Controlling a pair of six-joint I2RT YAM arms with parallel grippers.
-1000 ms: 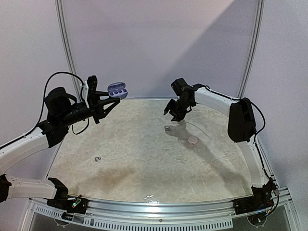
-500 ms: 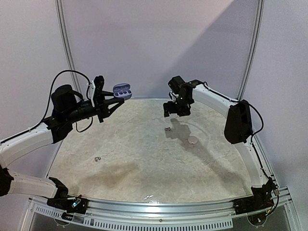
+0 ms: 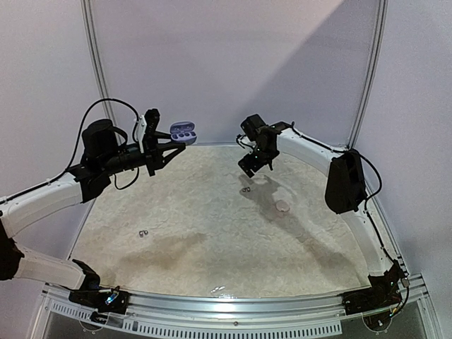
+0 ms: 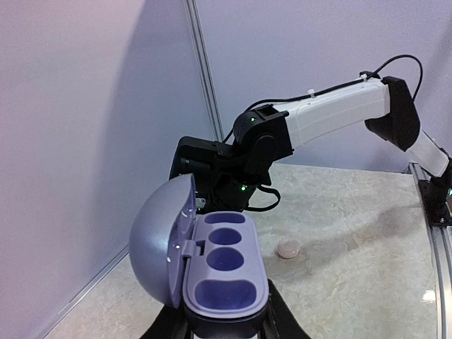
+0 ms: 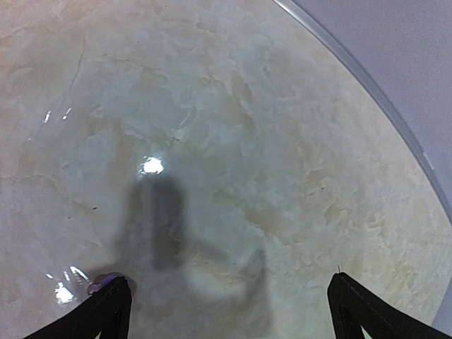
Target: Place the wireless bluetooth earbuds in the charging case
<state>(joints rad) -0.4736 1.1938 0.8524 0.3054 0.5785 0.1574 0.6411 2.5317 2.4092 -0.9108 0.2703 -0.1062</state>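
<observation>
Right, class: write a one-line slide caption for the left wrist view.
Left claw holds up the open, empty lilac charging case; right arm beyond.

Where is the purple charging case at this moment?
In the top view the purple charging case is at the far left, lid open, held by the left gripper above the far edge of the table, left of the right gripper.

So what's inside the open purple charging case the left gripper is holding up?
The charging case in the left gripper shows only empty purple wells, with nothing seated in them. Its lid has its inner face turned away, so that is hidden.
</observation>
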